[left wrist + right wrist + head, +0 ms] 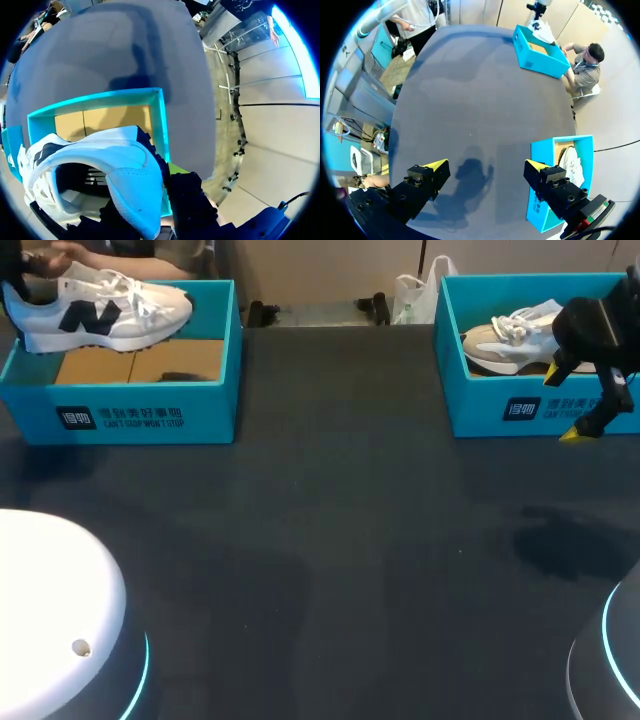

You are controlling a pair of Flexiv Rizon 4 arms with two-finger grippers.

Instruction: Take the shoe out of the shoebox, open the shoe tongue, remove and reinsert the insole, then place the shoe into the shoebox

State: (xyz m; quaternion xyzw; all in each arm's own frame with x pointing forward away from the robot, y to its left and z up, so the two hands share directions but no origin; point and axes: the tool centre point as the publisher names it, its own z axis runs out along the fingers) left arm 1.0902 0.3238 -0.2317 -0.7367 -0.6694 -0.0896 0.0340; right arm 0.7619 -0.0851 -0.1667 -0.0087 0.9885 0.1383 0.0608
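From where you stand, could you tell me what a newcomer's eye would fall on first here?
The white sneaker, held up over the left turquoise shoebox by the left gripper. Next, the second sneaker lying in the right shoebox, with the right gripper open at its front wall.

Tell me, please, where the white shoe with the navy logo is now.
In the head view, the white shoe is at far left, above the left shoebox, at my left claw.
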